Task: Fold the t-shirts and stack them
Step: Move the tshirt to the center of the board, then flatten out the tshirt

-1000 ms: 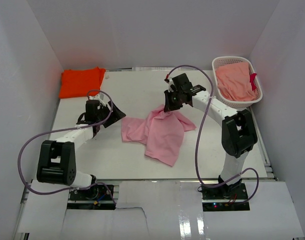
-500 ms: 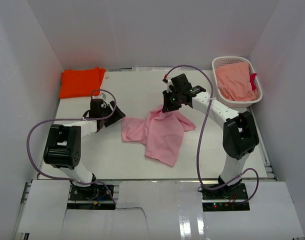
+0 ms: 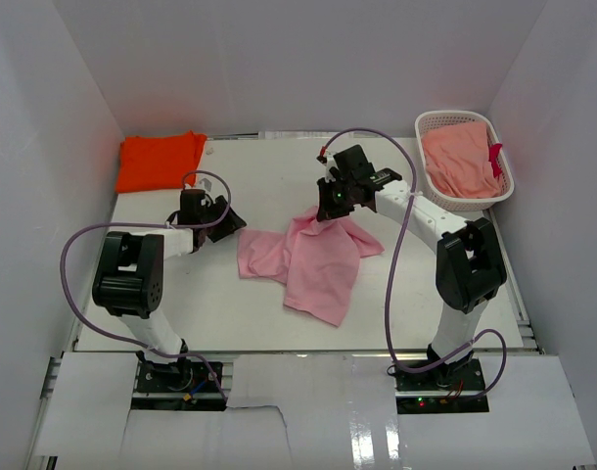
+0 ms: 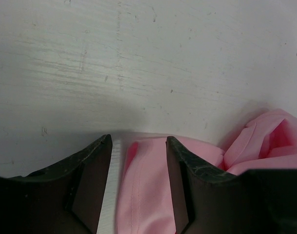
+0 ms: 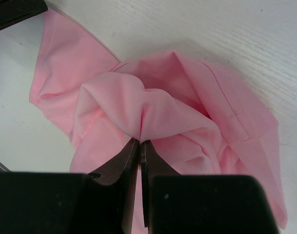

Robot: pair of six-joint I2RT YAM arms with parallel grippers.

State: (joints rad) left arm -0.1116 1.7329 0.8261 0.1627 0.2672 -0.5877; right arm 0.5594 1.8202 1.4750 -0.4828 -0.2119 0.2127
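Advancing from the tabletop's left edge, left tool (image 4: 139, 146), jaws spread, now straddles the pink t-shirt (image 3: 318, 264) hem; right tool (image 5: 140, 142) pinches its far fold, so flattening can start.

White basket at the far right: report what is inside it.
A crumpled salmon-pink cloth fills the basket; a small magenta item sits at its right rim. Anything beneath the cloth is covered.

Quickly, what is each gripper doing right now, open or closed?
Left gripper: open, pink t-shirt edge between its fingers.
Right gripper: closed on the pink t-shirt.
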